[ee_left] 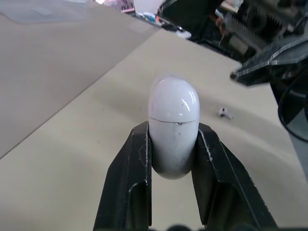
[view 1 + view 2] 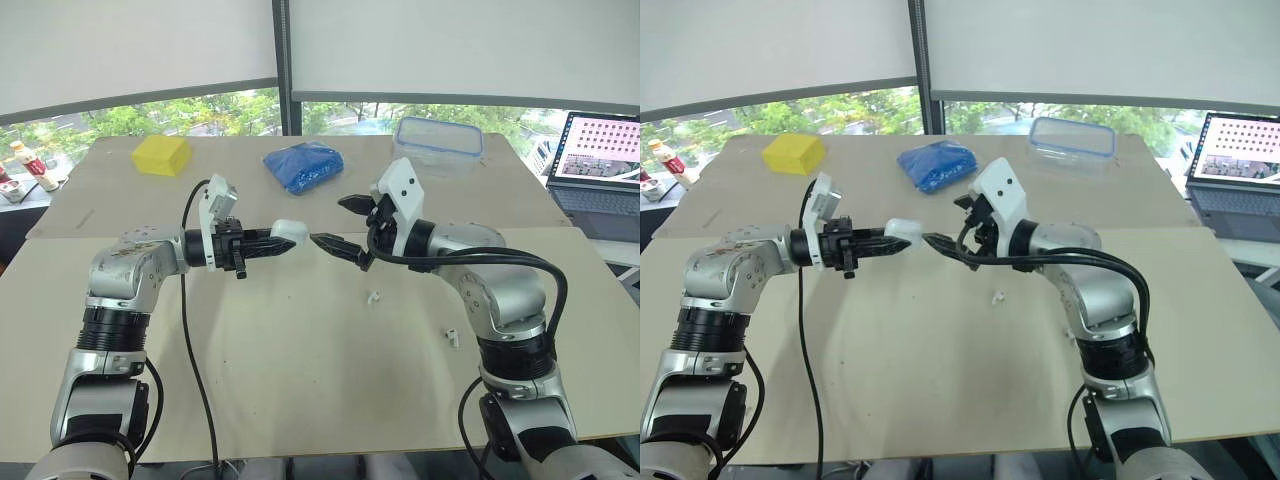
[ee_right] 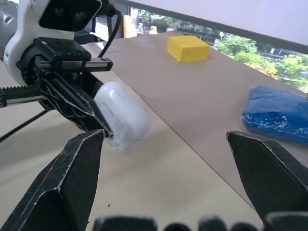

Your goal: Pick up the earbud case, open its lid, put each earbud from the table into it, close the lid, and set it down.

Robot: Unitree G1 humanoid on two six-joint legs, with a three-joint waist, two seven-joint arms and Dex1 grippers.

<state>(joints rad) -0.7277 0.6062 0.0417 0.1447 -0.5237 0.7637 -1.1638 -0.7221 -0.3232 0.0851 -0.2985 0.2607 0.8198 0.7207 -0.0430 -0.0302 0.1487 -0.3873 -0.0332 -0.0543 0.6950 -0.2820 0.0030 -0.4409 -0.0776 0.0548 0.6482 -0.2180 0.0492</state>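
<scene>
The white earbud case [image 2: 290, 231] hangs above the table's middle, lid closed, with my left gripper [image 2: 281, 240] shut on it. The left wrist view has the case [image 1: 173, 127] clamped between both black fingers [image 1: 132, 183]. My right gripper [image 2: 343, 224] is open just right of the case, its lower fingertip a short gap from the case's end. From the right wrist view the case [image 3: 122, 115] sits between the spread fingers [image 3: 72, 178], nearer one of them. One white earbud [image 2: 374, 297] lies on the table below the right gripper. Another earbud [image 2: 452, 338] rests farther right.
A blue plastic bag [image 2: 304, 166], a yellow block [image 2: 163, 155] and a clear lidded container [image 2: 438, 143] stand along the far side. A laptop [image 2: 600, 170] sits at the right. Bottles [image 2: 30, 165] stand at the far left edge.
</scene>
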